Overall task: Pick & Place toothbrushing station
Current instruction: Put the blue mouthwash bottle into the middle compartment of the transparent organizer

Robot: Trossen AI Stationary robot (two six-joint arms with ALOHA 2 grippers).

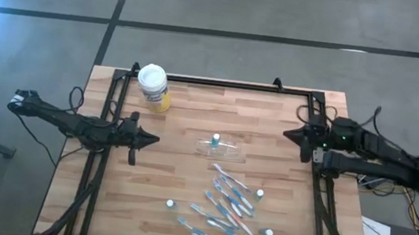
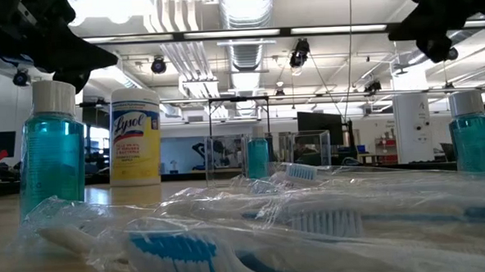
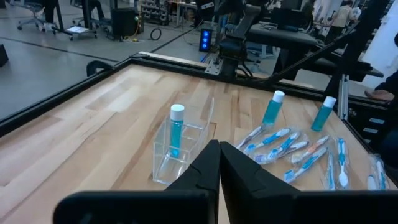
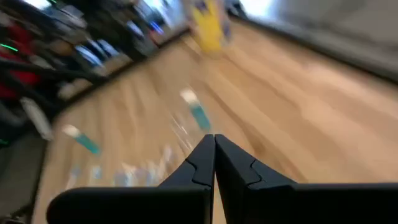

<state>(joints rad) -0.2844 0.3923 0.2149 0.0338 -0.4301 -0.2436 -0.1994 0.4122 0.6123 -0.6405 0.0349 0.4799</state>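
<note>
Several blue-and-white toothbrushes (image 1: 226,210) in clear wrappers lie in a loose pile on the near middle of the wooden table. Three small blue bottles with white caps stand around them (image 1: 170,204) (image 1: 260,193) (image 1: 267,233). At the table's middle a clear plastic holder (image 1: 220,148) rests on the wood with one more blue bottle (image 3: 176,127) upright in it. My left gripper (image 1: 148,137) is shut and hovers at the left edge, pointing toward the holder. My right gripper (image 1: 291,133) is shut and raised at the right edge. Neither holds anything.
A yellow canister with a white lid (image 1: 153,87) stands at the far left of the table. A black frame rail (image 1: 221,83) runs along the far edge and down both sides. Bare wood lies between the holder and each gripper.
</note>
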